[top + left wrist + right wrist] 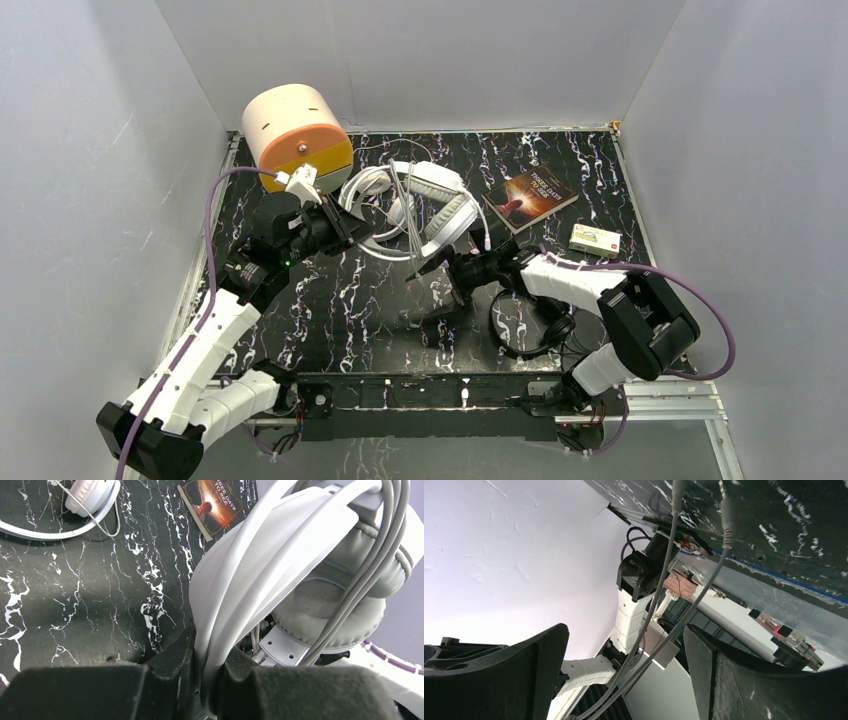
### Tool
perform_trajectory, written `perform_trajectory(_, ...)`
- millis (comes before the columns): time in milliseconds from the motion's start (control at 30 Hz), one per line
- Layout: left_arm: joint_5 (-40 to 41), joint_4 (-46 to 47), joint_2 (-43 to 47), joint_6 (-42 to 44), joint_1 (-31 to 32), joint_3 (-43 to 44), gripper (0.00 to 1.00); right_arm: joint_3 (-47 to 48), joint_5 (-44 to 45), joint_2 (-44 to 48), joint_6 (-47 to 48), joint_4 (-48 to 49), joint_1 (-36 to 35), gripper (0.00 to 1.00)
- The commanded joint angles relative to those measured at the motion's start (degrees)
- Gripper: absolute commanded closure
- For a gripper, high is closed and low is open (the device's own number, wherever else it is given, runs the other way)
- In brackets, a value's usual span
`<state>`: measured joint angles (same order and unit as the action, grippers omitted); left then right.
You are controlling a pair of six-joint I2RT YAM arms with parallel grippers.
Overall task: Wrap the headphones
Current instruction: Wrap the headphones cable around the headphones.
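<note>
A black tabletop veined with white marble streaks is sitting inside plain white walls. At its 11 o'clock corner a white cylinder with an orange face is lying on its side. A dark paperback book with a glowing cover is lying toward 1 o'clock, and a small pale cardboard box is at 2 o'clock.

The big white over-ear headphones with grey padded cups are held in the air just beyond the table's centre, toward 12 o'clock. The left gripper is pinching their broad white headband, its dark fingers pressed together on the band from both sides. Grey cords are running over the band and across the ear cushions.

The right gripper is reaching in from 4 o'clock, just beside the big pair, with its fingers spread wide. Two thin grey cords are passing through the gap between them, and the fingers are not closing on either.

The slimmer white on-ear headphones are lying flat on the marble near the big pair. The small black headphones are lying at 5 o'clock, partly under the right arm.
</note>
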<state>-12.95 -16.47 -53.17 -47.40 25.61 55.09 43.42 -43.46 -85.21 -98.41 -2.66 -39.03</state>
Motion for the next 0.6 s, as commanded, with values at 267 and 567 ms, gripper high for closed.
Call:
perform_trajectory(267, -3.9, 7.1, 0.6, -2.0, 0.0, 2.4, 1.00, -2.9, 4.6, 6.2, -9.5, 4.5, -2.8, 0.25)
perform_trajectory(567, -5.7, 7.8, 1.1, -3.2, 0.0, 2.6, 1.00, -3.7, 5.1, 5.6, -10.9, 8.6, -3.5, 0.36)
